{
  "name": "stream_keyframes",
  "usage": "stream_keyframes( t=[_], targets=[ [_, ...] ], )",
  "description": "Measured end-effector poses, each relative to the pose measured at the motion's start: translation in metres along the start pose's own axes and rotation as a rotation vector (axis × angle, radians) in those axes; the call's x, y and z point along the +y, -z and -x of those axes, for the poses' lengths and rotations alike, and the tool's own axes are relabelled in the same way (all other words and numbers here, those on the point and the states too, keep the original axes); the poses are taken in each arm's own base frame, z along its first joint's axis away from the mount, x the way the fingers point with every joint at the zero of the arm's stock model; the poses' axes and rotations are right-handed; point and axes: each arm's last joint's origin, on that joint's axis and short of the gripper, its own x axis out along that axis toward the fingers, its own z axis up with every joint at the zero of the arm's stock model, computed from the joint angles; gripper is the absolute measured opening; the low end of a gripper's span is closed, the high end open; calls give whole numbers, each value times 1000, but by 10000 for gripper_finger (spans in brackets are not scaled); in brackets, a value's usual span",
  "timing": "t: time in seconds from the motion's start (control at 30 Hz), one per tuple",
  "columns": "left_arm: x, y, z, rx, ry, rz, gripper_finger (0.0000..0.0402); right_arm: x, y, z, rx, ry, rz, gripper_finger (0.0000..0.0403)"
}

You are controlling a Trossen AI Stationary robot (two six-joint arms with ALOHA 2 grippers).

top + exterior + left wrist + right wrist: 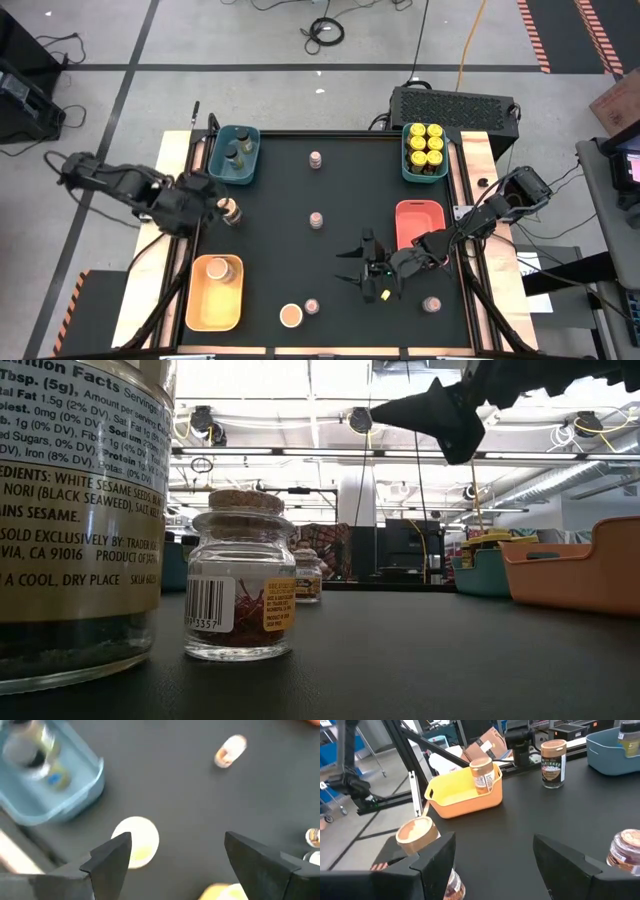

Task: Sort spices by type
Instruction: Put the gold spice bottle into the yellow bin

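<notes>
Currently, the left gripper hovers with fingers wide and empty, the tan-lidded jar just beyond them; next, descend and close.

A black table top carries a teal tray at ten o'clock with dark-lidded jars, a teal tray at one o'clock with yellow-lidded jars, a coral-red tray at three o'clock, an orange-yellow tray at eight o'clock, and scattered pinkish-lidded jars.
</notes>
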Motion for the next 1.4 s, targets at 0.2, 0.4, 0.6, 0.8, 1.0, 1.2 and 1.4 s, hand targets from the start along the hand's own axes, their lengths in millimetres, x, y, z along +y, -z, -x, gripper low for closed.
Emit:
stream_keyframes(
  t=[0.2, 0.4, 0.6, 0.8, 1.0, 1.2, 1.4],
  targets=[
    [14, -11, -9, 163, -42, 150, 321, -1, 2, 0, 22, 10, 22, 260],
    [19, -29, -29, 249, -93, 58, 321, 0, 3, 0, 28, 5, 40, 260],
    [16, -43, -54, 372, -109, -13, 321, 3, 9, 4, 68, 1, 64, 260],
    [14, -52, -76, 466, -134, -77, 321, 5, 12, 5, 90, 0, 76, 260],
    [13, -55, -89, 524, -150, -133, 321, 4, 14, 5, 102, 6, 82, 260],
    [16, -47, -99, 576, -161, -182, 321, 4, 14, 5, 107, 9, 85, 260],
    [19, -41, -106, 601, -170, -188, 321, 4, 15, 5, 114, 12, 91, 260]
  ],
)
